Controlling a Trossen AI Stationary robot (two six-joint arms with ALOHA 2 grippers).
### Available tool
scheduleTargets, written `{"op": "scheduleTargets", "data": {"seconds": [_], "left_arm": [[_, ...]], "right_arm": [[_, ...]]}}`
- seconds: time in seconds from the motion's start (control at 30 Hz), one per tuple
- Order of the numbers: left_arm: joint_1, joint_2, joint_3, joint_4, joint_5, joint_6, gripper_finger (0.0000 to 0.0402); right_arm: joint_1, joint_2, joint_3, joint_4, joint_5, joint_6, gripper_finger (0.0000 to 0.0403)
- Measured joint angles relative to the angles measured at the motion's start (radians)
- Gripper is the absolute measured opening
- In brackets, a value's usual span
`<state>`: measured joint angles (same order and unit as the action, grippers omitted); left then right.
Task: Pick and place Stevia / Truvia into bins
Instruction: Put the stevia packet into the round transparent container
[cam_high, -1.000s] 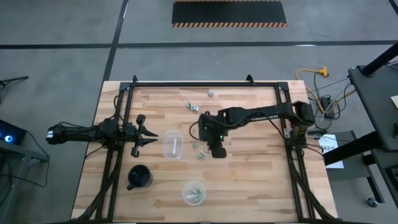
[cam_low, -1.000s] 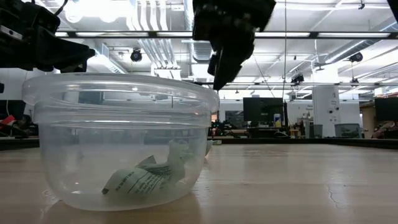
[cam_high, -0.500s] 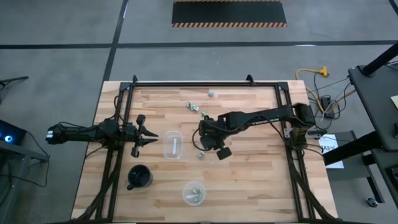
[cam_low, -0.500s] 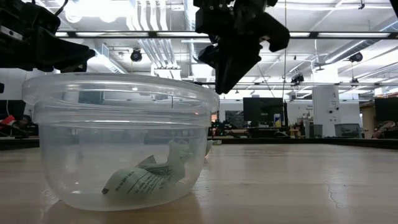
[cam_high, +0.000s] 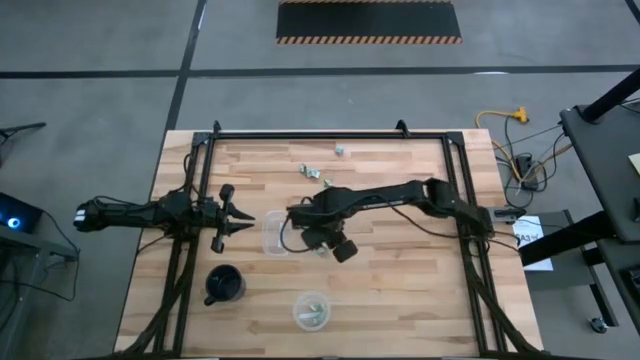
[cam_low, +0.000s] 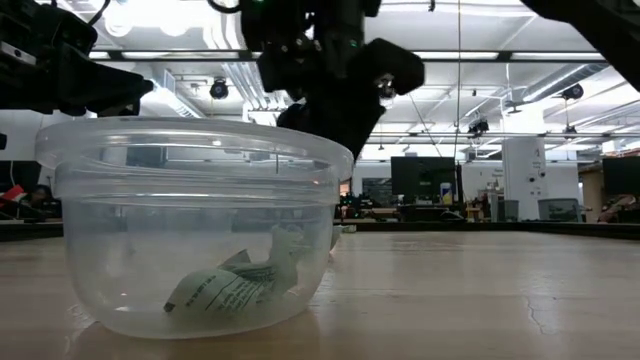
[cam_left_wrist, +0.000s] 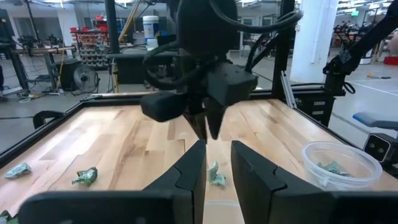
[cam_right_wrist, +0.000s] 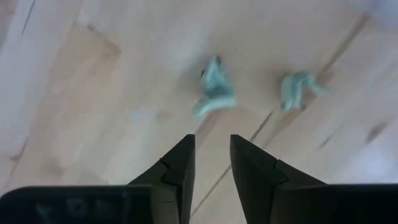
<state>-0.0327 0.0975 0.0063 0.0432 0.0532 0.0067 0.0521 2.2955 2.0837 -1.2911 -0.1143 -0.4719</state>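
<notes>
No text, brand or number can be read anywhere; the crumpled packet in the round bin seems to carry print, too small to make out.

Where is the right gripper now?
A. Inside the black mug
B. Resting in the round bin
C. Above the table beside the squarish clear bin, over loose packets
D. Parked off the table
C: the right gripper hangs beside the squarish bin, with loose packets on bare wood below.

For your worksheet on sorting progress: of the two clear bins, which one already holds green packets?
The round bin near the table's front edge, right of the black mug; crumpled packets lie inside it.
</notes>
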Motion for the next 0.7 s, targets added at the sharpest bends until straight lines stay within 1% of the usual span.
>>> {"op": "scheduleTargets", "data": {"seconds": [0.13,0.3,0.6,0.7], "left_arm": [[0.0,0.0,0.0,0.0,0.0,0.0,0.0057],[0.0,0.0,0.0,0.0,0.0,0.0,0.0057],[0.0,0.0,0.0,0.0,0.0,0.0,0.0057],[0.0,0.0,0.0,0.0,0.0,0.0,0.0057]], "right_arm": [[0.006,0.013,0.054,0.006,0.002,-0.022,0.0083],[0.017,0.012,0.057,0.023,0.001,-0.037,0.0076],[0.014,0.012,0.056,0.05,0.009,0.082,0.0081],[0.013,0.012,0.056,0.051,0.01,0.068,0.0085]]}}
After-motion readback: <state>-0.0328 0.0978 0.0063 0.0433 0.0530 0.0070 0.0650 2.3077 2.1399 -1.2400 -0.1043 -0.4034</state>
